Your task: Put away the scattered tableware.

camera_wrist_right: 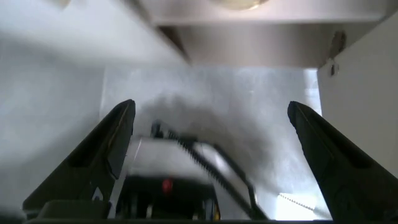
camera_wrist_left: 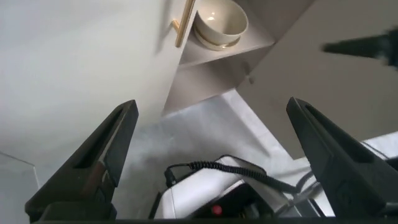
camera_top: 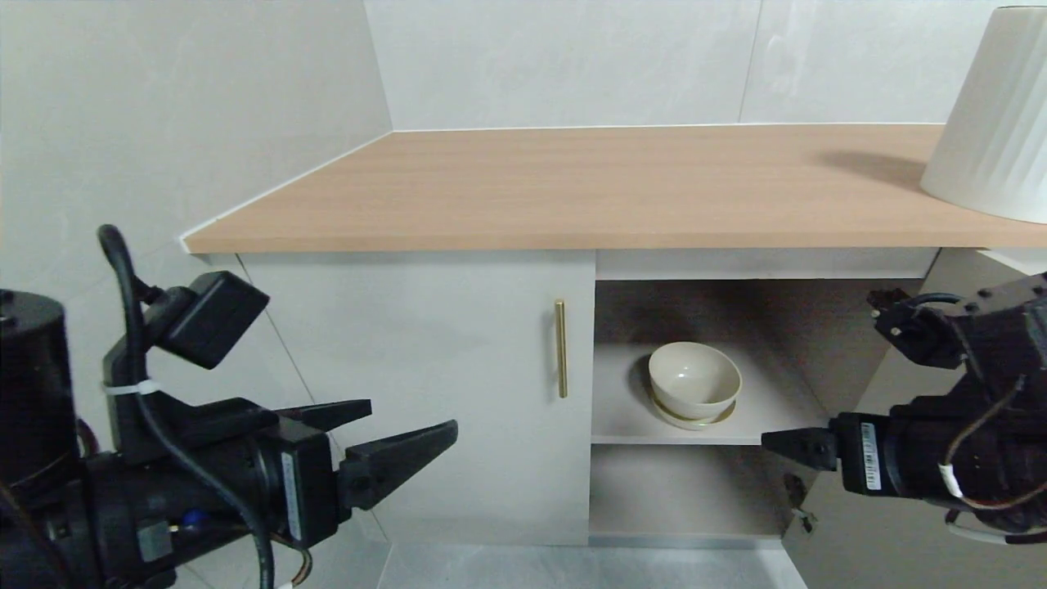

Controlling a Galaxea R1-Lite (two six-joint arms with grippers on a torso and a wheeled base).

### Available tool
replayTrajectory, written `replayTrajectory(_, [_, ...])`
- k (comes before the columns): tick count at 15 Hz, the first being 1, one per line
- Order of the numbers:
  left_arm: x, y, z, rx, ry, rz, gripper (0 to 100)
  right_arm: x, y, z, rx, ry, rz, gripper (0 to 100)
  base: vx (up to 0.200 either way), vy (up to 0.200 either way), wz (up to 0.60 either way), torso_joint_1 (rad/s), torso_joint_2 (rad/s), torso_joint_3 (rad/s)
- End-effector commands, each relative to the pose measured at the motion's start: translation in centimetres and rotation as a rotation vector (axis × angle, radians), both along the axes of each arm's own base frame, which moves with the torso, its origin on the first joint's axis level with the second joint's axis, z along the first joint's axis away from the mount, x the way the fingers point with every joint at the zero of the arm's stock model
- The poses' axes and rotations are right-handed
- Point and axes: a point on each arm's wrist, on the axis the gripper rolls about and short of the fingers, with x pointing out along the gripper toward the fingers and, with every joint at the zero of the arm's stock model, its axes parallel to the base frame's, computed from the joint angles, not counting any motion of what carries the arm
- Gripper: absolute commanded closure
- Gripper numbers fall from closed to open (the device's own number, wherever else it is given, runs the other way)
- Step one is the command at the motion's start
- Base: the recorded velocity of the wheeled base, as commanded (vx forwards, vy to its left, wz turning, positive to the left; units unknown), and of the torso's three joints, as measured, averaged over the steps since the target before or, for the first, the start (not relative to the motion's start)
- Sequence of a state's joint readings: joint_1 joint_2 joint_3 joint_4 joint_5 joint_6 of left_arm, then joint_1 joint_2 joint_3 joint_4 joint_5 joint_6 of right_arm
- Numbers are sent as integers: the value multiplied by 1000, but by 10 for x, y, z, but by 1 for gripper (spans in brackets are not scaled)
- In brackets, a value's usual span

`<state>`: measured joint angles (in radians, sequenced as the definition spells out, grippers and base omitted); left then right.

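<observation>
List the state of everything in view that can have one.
left cabinet door: shut
right cabinet door: open
bowl: upright, empty, sitting on the plate
plate: lying flat under the bowl
left gripper: fingers open, empty
right gripper: fingers open, empty

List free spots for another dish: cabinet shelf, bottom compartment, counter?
Shelf: bare right of the bowl, toward the open door; thin strip between bowl and closed door. Bottom compartment: bare throughout. Countertop: bare from the left wall to the lampshade. Crowded: shelf's left half, bowl on its plate.
</observation>
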<state>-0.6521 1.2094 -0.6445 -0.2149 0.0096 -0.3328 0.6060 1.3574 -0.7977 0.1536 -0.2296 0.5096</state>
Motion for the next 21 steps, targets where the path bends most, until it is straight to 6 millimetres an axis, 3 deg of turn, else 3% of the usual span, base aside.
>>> replayTrajectory(1, [-8, 11, 8, -31, -44, 22, 0, -29, -16, 9, 40, -54, 21, 0, 0, 0, 0, 0, 0, 0])
replayTrajectory(5, [-2, 6, -2, -1, 2, 23, 0, -32, -18, 9, 35, -59, 27, 0, 0, 0, 0, 0, 0, 0])
replayTrajectory(8, [4, 1, -14, 29, 49, 22, 0, -32, -17, 7, 29, -50, 33, 0, -200, 0, 0, 6, 6, 1])
replayTrajectory(21, [6, 0, -17, 39, 62, 22, 0, -29, -14, 2, 15, -29, 35, 0, -200, 0, 0, 3, 2, 2])
